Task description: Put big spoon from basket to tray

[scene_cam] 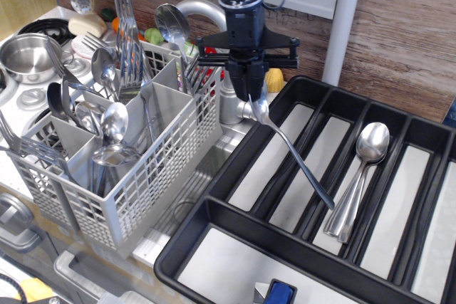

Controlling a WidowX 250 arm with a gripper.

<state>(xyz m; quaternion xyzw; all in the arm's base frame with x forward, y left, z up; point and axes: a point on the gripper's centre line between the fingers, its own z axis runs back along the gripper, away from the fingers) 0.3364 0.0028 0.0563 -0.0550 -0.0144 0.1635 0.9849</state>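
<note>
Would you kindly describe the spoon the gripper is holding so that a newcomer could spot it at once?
Start at the black tray on the right; above its left compartments hangs the gripper. The big spoon slants down from it, bowl pinched at the top, thin handle pointing into the tray. Unlike the spoons lying flat in the tray, it is airborne.

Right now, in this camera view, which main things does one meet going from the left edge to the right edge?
Steel pot → grey cutlery basket → end effector holding the big spoon → two spoons lying in the tray → right side of the black tray.
</note>
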